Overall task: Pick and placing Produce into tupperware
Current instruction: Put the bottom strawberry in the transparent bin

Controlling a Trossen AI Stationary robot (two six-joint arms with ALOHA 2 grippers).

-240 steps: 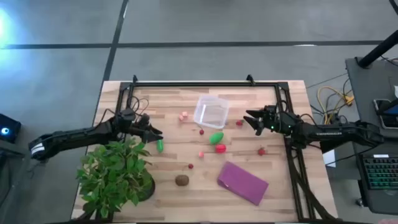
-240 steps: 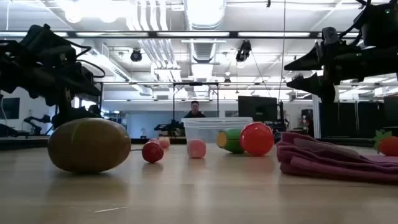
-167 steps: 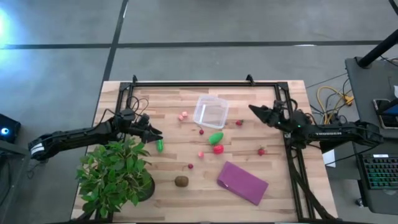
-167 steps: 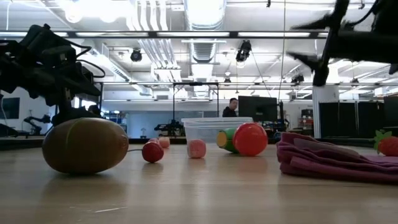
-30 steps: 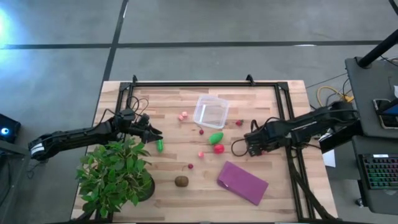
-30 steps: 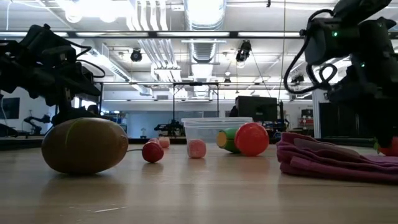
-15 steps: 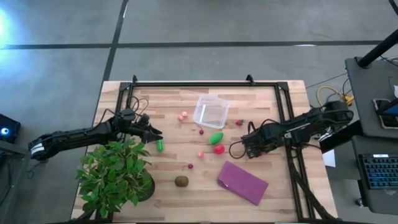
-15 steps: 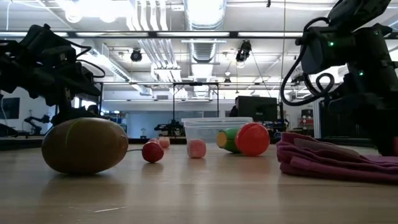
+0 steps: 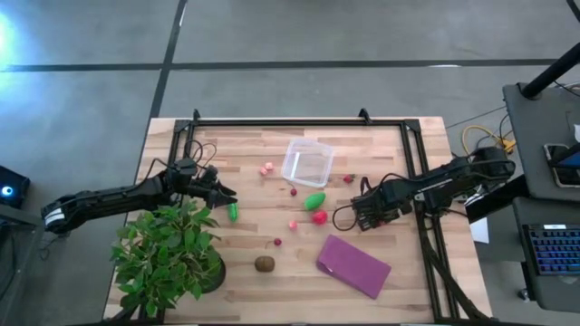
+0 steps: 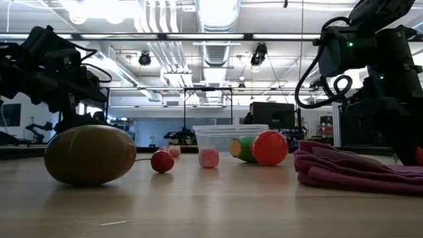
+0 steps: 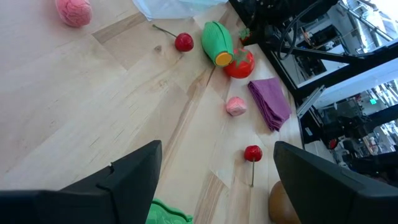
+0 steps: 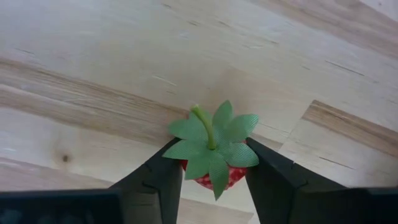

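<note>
The produce lies scattered on the wooden table around the clear tupperware (image 9: 306, 163). There is a green piece (image 9: 314, 200), a red one (image 9: 320, 216), pink ones (image 9: 267, 168), small cherries (image 9: 277, 242) and a brown one (image 9: 264, 263). My right gripper (image 9: 367, 215) points down at the table's right side and is shut on a red strawberry (image 12: 211, 152) with a green leaf cap. My left gripper (image 9: 222, 192) hangs open at the left, just above a green piece (image 9: 233, 212), with nothing between its fingers (image 11: 137, 168). My right gripper pinches the strawberry's red body (image 12: 214, 177) between its two fingers, one on each side, just under the leaf cap. The fingers come from above, pointing down. The strawberry stands upright with its stem up, down at the table's surface.
A purple cloth (image 9: 353, 265) lies near the front, just in front of my right gripper. A leafy potted plant (image 9: 168, 254) stands at the front left, below my left arm. A black frame (image 9: 299, 121) runs along the far and side edges.
In the low view, the red strawberry that showed beside my right gripper's finger at the picture's right edge now stands partly hidden behind the finger. My left arm has kept still.
</note>
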